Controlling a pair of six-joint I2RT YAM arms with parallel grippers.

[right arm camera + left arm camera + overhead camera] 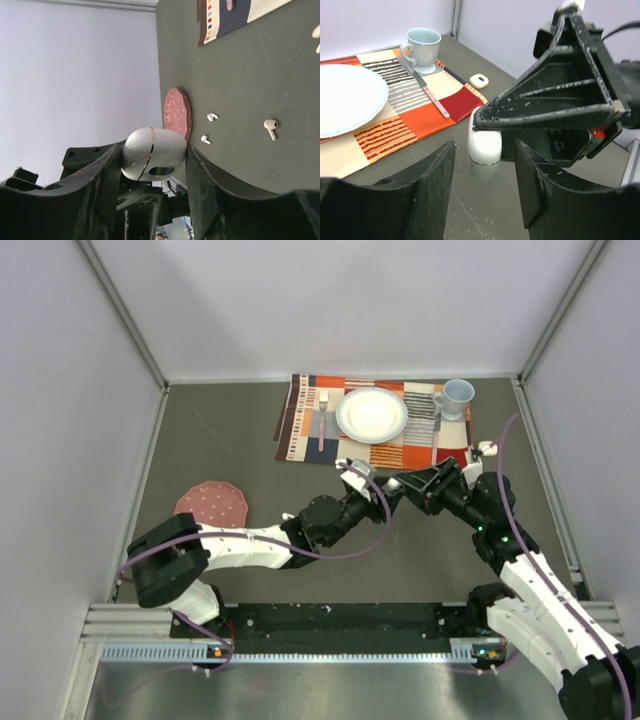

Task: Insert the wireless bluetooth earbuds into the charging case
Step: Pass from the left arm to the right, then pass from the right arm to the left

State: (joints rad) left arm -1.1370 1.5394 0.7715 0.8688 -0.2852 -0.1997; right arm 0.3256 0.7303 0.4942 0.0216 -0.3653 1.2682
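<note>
The white charging case (155, 152), with a thin gold seam, sits clamped between the fingers of my right gripper (154, 150). From the left wrist view the case (484, 147) hangs well above the table under the right gripper's black fingers (555, 100). My left gripper (485, 170) is open around the end of the case, which is between its fingertips. Three small white earbuds (212, 117) (205, 139) (270, 128) lie loose on the dark table near a pink coaster. Both grippers meet at mid-table (358, 472) (415, 483).
A striped placemat (300, 430) at the back carries a white plate (372, 415), fork (322, 420), knife (436, 430) and pale blue mug (457, 397). The pink coaster (211, 502) lies at the left. A small white oval object (479, 80) rests beside the mat.
</note>
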